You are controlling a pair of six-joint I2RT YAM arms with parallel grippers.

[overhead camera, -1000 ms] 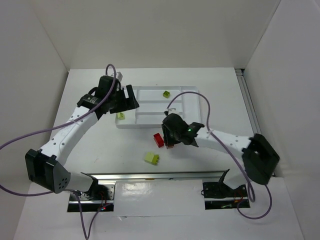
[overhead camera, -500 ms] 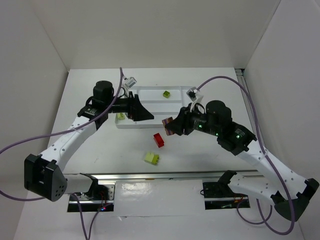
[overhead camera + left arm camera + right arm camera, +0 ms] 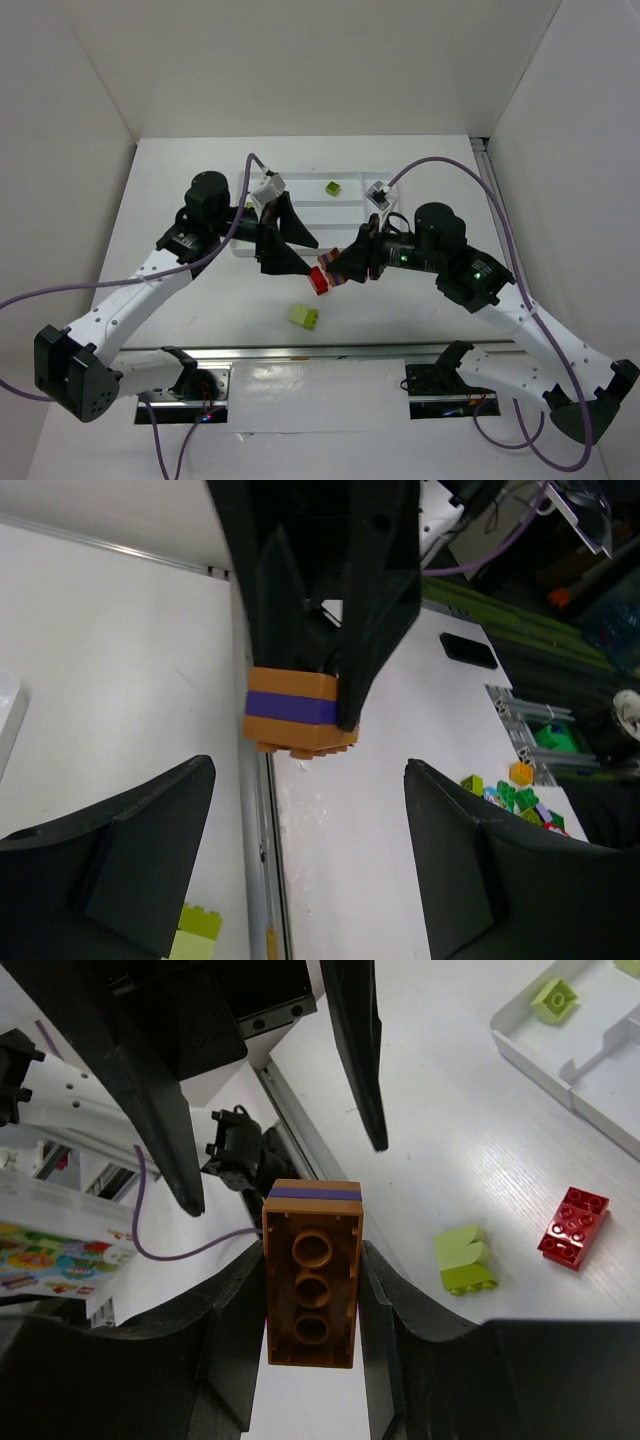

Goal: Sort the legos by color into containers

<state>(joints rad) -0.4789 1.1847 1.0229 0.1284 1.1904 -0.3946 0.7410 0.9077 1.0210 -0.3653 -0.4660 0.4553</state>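
Two grippers meet nose to nose above the middle of the white table. My right gripper reaches in from 3 o'clock. Its fingers are clamped on the long sides of a brown-orange brick with a thin purple band. The brick hangs in the air, and its hollow underside faces the right wrist camera.

My left gripper reaches in from 9 o'clock. Its two black fingers are spread wide, one on either side of the held brick and clear of it.

In the top view, a red brick lies flat on the table at 7 o'clock from the held brick, and the two overlap. The right wrist view shows the red brick down on the table and apart from the held one. A yellow-green brick sits on the table at 7 o'clock from the red brick, near it but not touching.

The white tray lies toward 12 o'clock, behind both grippers. A lime brick rests alone in its far compartment. From the top view I cannot tell what is in the tray compartments under the left arm.
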